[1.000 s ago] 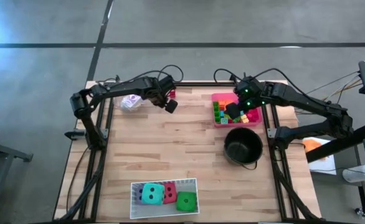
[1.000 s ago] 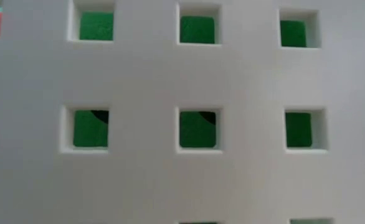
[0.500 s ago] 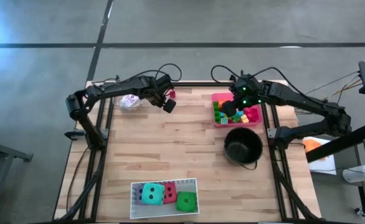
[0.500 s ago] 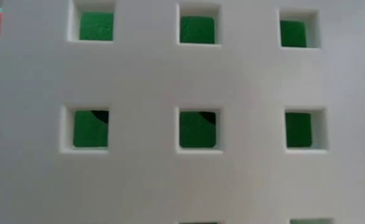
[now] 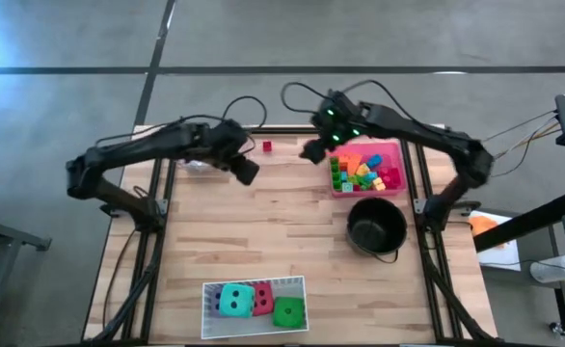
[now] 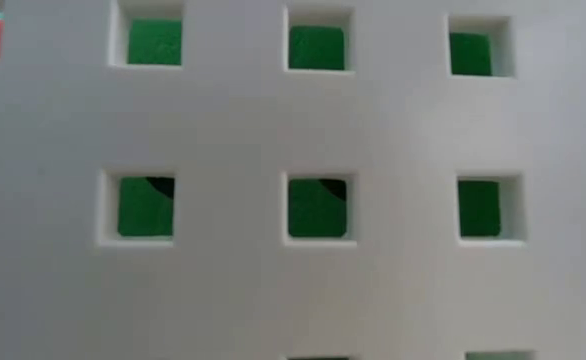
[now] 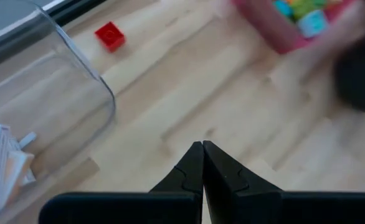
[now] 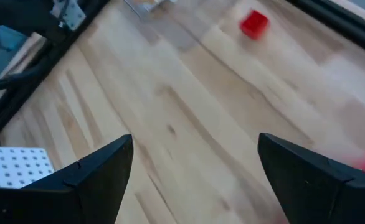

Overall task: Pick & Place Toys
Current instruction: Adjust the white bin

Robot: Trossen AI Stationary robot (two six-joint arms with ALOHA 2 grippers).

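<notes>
Now red block (image 5: 266,146) near open right tool (image 5: 313,151), apart.

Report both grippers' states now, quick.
Left gripper: closed, holding nothing, over the bare table.
Right gripper: open, empty, near the red block.

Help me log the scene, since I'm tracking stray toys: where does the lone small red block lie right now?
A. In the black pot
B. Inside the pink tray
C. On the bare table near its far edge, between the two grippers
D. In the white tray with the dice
C: the red block sits alone on the wooden table, between the left gripper and the right gripper.
</notes>
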